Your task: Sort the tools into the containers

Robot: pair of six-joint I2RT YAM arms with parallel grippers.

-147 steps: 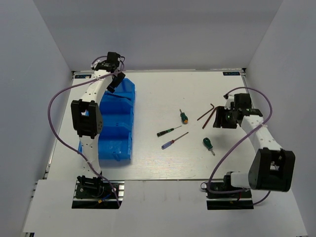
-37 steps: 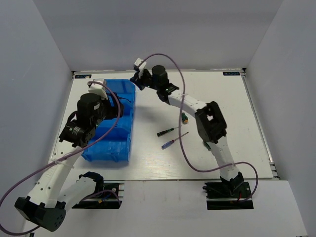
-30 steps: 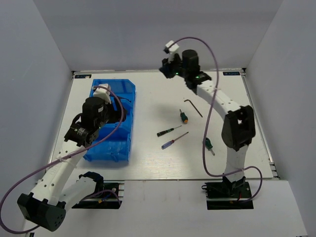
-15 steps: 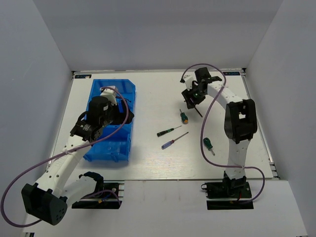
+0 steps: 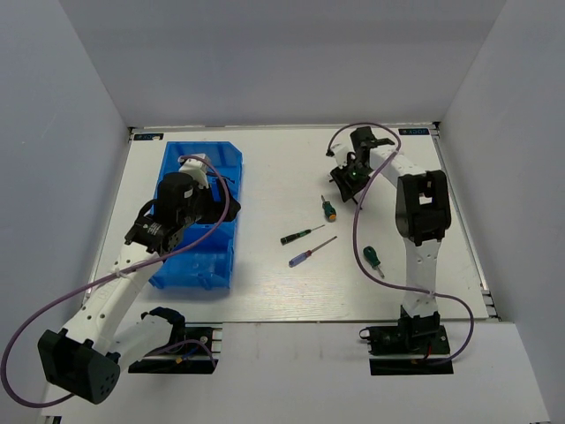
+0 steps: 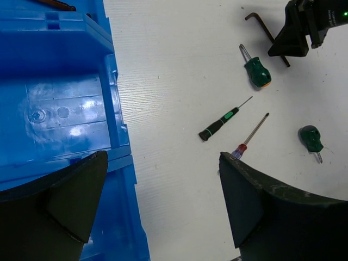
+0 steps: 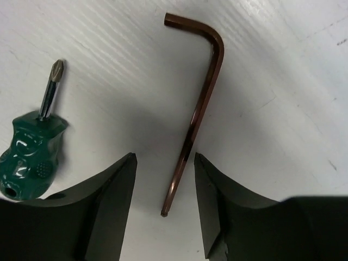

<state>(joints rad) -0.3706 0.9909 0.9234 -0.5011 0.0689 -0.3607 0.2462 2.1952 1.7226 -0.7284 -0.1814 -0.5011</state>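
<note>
**A:** Step in hand?

**B:** Looks like the pick-up of the hex key [image 7: 204,103]. Poised over it with the right end effector [image 7: 163,160], parted narrowly, gripping nothing, and straddling the near end of the long shaft. Cannot tell whether down on the desk [image 5: 282,291] yet.

**A:** Whereabouts?

**B:** Lying flat toward the far right, near the orange-ended stubby screwdriver [image 7: 30,157] but apart from it.

**A:** And the left?

**B:** Hanging with the left end effector [image 6: 163,163] spread wide and empty, above the right wall of the blue bin [image 6: 70,65].

**A:** Next?

**B:** Probably drop, close on the shaft, lift, and carry across to the bin. Calls for a low, centred pinch. Thin and flat on the desk, so likely to skid or pivot.

**A:** Progress?

**B:** Well short of done, judging by four screwdrivers out on the desk.
</note>
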